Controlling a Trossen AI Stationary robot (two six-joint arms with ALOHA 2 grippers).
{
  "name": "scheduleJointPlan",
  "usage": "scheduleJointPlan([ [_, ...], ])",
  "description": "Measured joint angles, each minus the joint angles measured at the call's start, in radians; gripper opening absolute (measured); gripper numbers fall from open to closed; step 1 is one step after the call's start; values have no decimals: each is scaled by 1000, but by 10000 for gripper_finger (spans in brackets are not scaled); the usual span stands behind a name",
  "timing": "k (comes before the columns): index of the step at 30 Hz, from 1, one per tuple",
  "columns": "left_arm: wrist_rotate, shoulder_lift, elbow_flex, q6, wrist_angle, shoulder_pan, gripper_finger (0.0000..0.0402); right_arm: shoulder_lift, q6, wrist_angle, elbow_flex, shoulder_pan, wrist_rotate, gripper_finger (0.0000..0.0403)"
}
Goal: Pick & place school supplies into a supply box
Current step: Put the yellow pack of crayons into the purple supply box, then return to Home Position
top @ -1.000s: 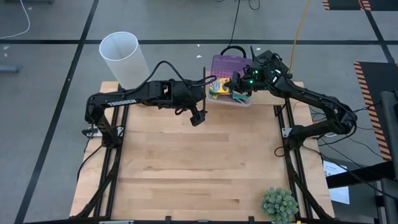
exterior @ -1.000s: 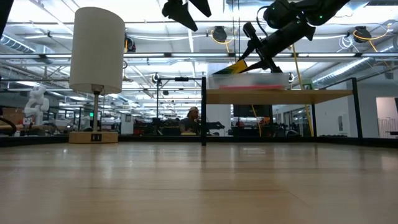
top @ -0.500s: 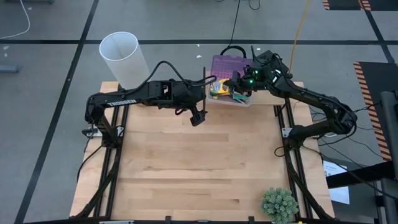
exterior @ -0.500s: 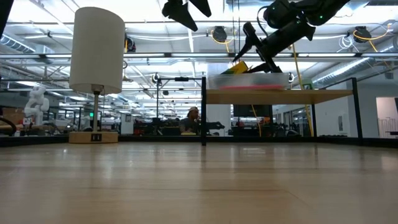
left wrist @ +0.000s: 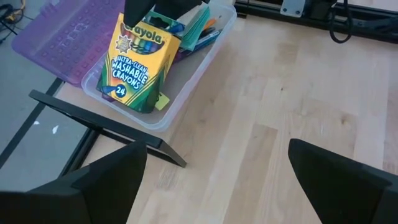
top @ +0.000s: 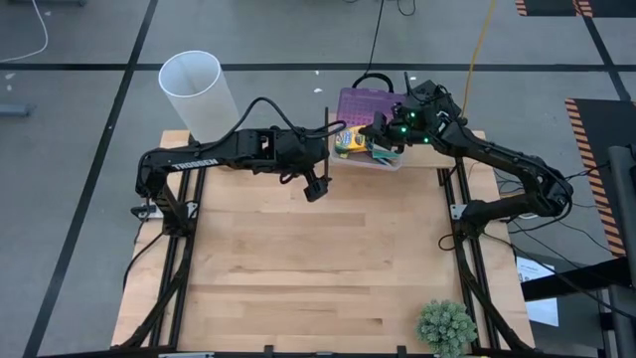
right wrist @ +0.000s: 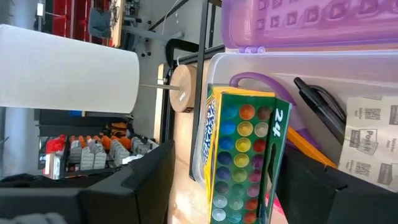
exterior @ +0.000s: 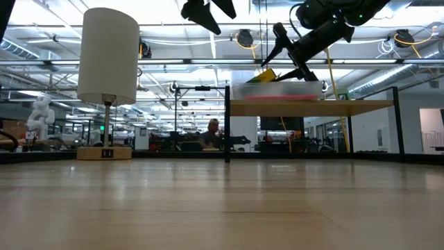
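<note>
The supply box point(top: 370, 151) sits at the far edge of the table point(top: 318, 268), at about one o'clock from the table's middle in the high view, with its purple lid point(top: 364, 103) swung open behind it. Inside, the crayon box point(left wrist: 138, 61) leans on end by the left wall. Beside it lie the purple-handled scissors point(right wrist: 264, 84), a black pen point(right wrist: 320, 102), an orange pencil point(right wrist: 311, 149) and a pad of sticky notes point(right wrist: 368, 127); a tiny yellow piece point(left wrist: 161, 101) lies at the crayon box's foot.

As far as the pictures show, no school supply lies loose on the wood, so the packing looks essentially done. I judge that closing the lid, if it is wanted at all, is what remains.

The right gripper point(top: 381, 131) hovers just above the supply box, its released fingers point(right wrist: 134, 183) spread either side of the crayon box and grasping nothing; the crayon box stands between and beyond them, apart from both. The left gripper point(top: 316, 187) hangs over bare wood at about eight o'clock from the box, near but clear of it. It too is released and empty, and from its wrist view the box lies ahead, off toward one finger.

A white lamp shade point(top: 199, 94) stands at ten o'clock, a potted plant point(top: 445, 328) at five o'clock.
</note>
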Motion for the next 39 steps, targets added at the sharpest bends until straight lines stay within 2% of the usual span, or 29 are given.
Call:
scheduleJointPlan([
  [13, 10, 0, 0, -3, 0, 0, 392, -27, -27, -17, 0, 0, 20, 241],
  [18, 10, 0, 0, 0, 1, 0, 392, -38, -57, -73, 0, 0, 20, 241],
  [30, 10, 0, 0, 1, 5, 0, 392, -101, -108, -161, 0, 0, 58, 240],
  [39, 21, 1, 0, 3, 42, 0, 392, -151, -136, -153, 0, 0, 71, 240],
])
